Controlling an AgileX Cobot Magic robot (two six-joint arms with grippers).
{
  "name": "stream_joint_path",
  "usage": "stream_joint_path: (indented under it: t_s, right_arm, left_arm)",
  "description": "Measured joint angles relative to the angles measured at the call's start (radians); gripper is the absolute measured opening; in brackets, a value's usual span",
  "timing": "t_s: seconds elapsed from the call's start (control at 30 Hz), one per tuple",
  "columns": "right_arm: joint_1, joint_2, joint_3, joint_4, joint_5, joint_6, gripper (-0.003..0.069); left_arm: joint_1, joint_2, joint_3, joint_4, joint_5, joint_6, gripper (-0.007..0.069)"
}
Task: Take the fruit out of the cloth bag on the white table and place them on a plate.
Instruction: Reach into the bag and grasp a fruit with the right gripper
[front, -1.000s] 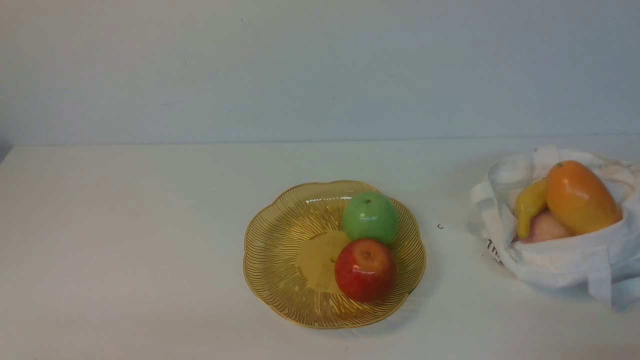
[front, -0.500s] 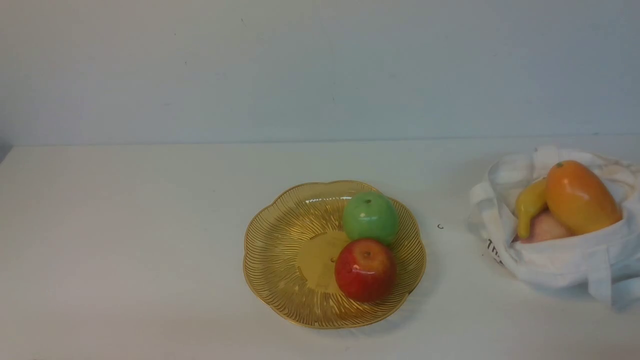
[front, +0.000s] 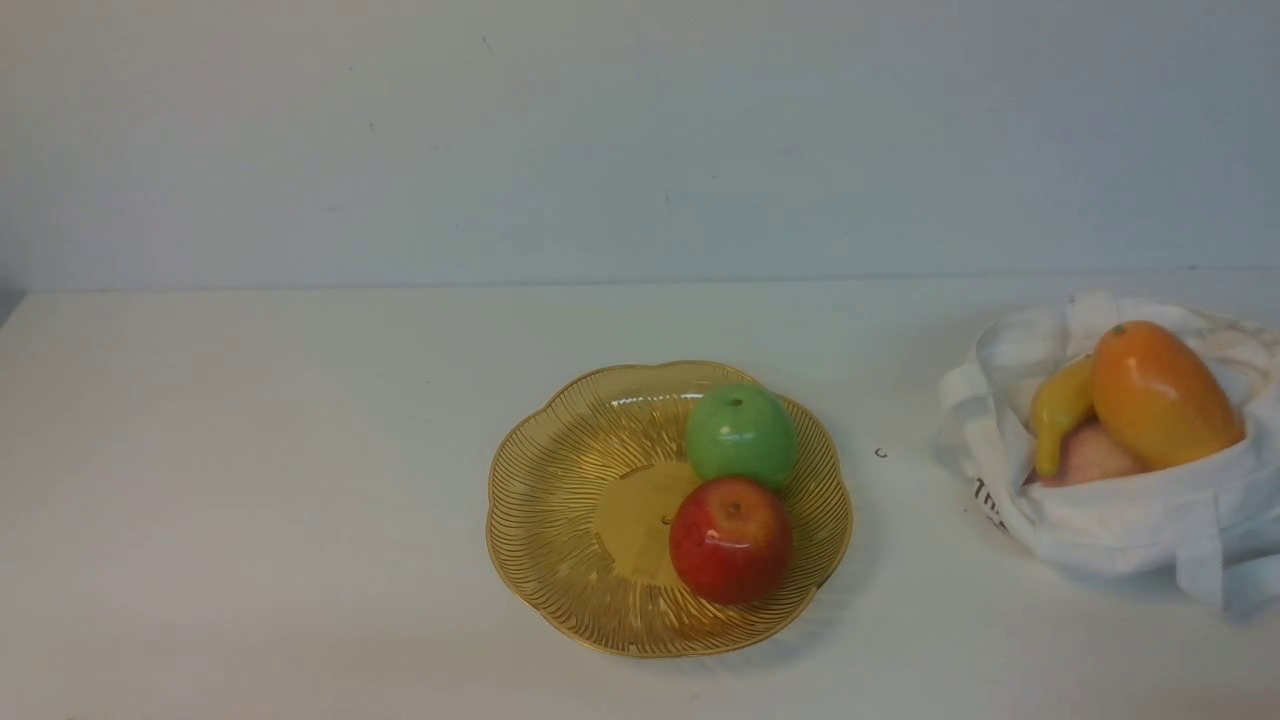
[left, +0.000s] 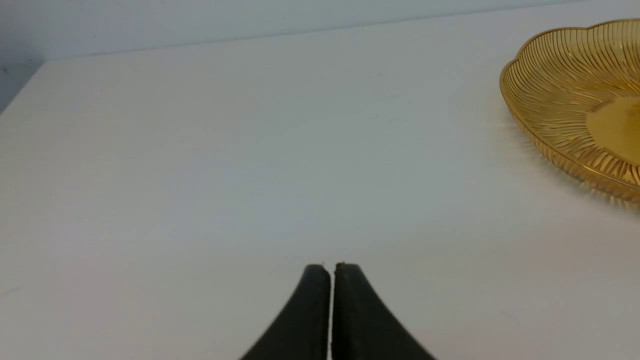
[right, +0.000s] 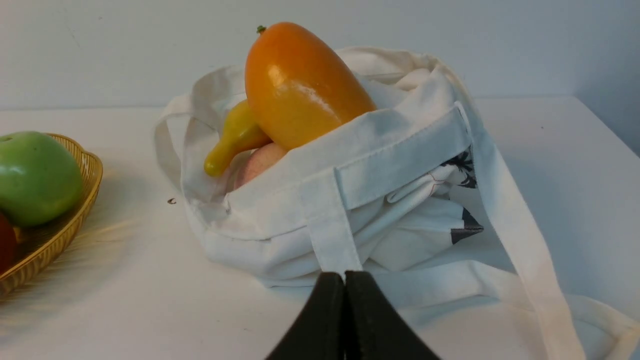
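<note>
Between picks, the left gripper (left: 332, 266) and right gripper (right: 345, 274) were closed, empty; next, the right needed opening over the bag's (right: 400, 150) mango (right: 300, 85).

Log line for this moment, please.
plate: green apple, red apple | cloth bag: mango, banana, peach | left pincer: shut, empty | right pincer: shut, empty

Backed by a plain pale grey-blue wall (front: 640, 140), flecked with a few tiny dark marks. Meets the wide matte white tabletop (front: 250, 450) along one straight level seam. Lit softly, evenly.
</note>
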Motion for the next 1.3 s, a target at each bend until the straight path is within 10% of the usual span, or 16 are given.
stream_joint_path:
  t_s: [0.2,0.43,0.77,1.07,1.3]
  right_arm:
    - [0.001,0.000,0.005,0.047,-0.035,0.041,-0.0015]
    - [0.007,0.000,0.007,0.412,-0.285,0.245,-0.0015]
    - [0.008,0.000,-0.011,0.465,-0.479,0.245,-0.0015]
    - [0.017,0.427,-0.560,0.099,0.126,-0.010,-0.0012]
    - [0.017,0.872,-0.870,0.059,0.455,-0.071,-0.0010]
  left_arm:
    - [0.000,0.000,0.000,0.000,0.000,0.000,-0.0008]
    - [0.000,0.000,0.000,0.000,0.000,0.000,-0.0008]
    - [0.000,0.000,0.000,0.000,0.000,0.001,-0.0008]
    - [0.000,0.000,0.000,0.000,0.000,0.002,-0.0008]
    - [0.000,0.000,0.000,0.000,0.000,0.002,-0.0008]
